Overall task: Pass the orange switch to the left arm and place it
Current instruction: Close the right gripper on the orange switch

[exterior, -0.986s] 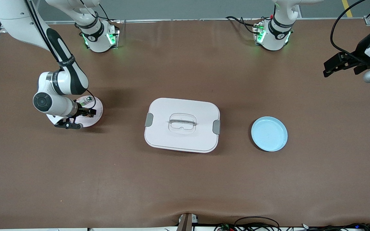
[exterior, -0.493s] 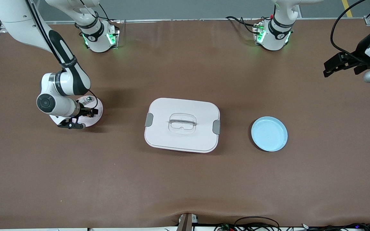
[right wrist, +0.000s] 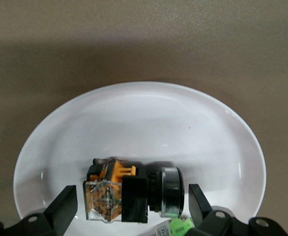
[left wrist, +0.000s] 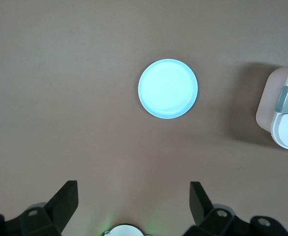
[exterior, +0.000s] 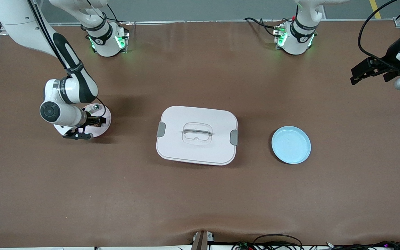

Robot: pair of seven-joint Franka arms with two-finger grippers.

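Right gripper [exterior: 96,121] low over the white plate [exterior: 104,126] at the right arm's end of the worktop [exterior: 200,194]. Jaws spread wide, one on each side of the orange switch [right wrist: 134,191], not touching it. Orange switch lying on its side in the white plate, a small black block with an orange part and a round grey end. Small green part [right wrist: 181,227] just beside it on the same plate, also seen in the front view [exterior: 96,107].

Box [exterior: 197,134] in the middle of the worktop, white, lid on, grey clips at both ends, grey handle on top. Blue plate [exterior: 291,144] beside the box toward the left arm's end, with nothing in it.

Left gripper [exterior: 361,71] up in the air over the left arm's end of the worktop, well apart from the blue plate. Jaws spread wide, holding nothing. Left arm waiting there.
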